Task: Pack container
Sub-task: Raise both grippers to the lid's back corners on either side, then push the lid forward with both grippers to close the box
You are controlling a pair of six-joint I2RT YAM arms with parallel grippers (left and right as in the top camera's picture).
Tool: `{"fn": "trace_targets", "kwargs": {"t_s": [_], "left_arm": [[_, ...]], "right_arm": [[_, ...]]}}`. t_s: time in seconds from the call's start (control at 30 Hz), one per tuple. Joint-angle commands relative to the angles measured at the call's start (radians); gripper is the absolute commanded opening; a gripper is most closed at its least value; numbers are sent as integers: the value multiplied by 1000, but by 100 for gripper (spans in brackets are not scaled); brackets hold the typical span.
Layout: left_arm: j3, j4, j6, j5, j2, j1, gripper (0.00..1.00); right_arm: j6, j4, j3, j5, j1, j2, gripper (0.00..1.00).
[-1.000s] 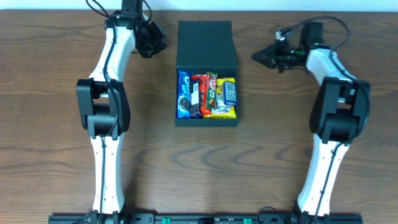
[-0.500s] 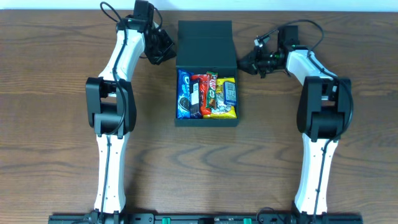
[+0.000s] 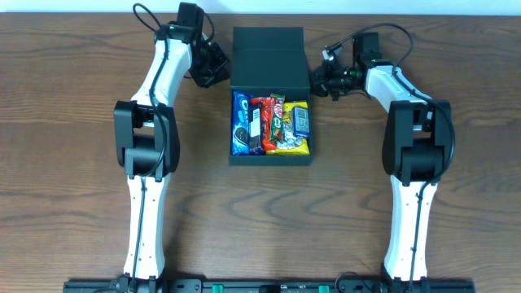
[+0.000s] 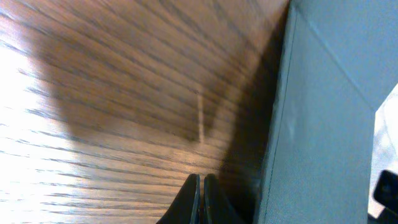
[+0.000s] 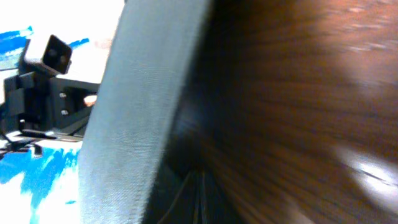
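Observation:
The dark container (image 3: 270,159) sits open at the table's middle, its flat lid (image 3: 269,57) laid back toward the far edge. Several snack packets (image 3: 271,124) fill it. My left gripper (image 3: 221,68) is shut and empty, its tip just off the lid's left edge. In the left wrist view the closed fingertips (image 4: 200,186) hover over wood beside the lid wall (image 4: 317,130). My right gripper (image 3: 314,80) is shut too, at the lid's right edge. The right wrist view shows the lid's side (image 5: 143,118) close on the left, with the right gripper (image 5: 200,186) dark and blurred below it.
Brown wooden table (image 3: 73,163) spreads on both sides of the box. Both arms reach in from the near edge, their elbows (image 3: 138,130) (image 3: 417,130) flanking the container.
Both grippers have swung inward toward the lid, the left a little, the right a little more, and now stand against its two side edges.

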Motion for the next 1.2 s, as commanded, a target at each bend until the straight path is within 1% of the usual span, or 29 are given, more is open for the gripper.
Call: {"fn": "trace_targets", "kwargs": {"t_s": [0.0,0.1,0.23,0.53,0.67,0.77,0.8,0.9,1.17], "left_arm": [[-7,-5,18,-6,29,-16,6],[-7,-3,18,-6,29,-19,6],[-7,-3,18,-6,29,-19,6],[-7,23,18,2,29,-18,6],[-7,101,19,92,29,-15,6],[-6,199,26,227,29,-5,6],[-6,215,26,252,28,-2,6],[-2,225,28,281,21,13,6],[53,225,134,395,13,52,6]], "right_arm": [[-48,9,2,-61,11,14,2],[-103,29,2,-116,11,14,1],[-174,101,2,-246,11,14,2],[-183,272,2,-441,11,14,2],[-182,279,2,-460,10,14,2],[-182,278,2,-467,3,11,2],[-182,278,2,-467,1,8,2],[-182,279,2,-466,-7,-6,2],[-181,293,2,-465,-23,-56,2]]}}
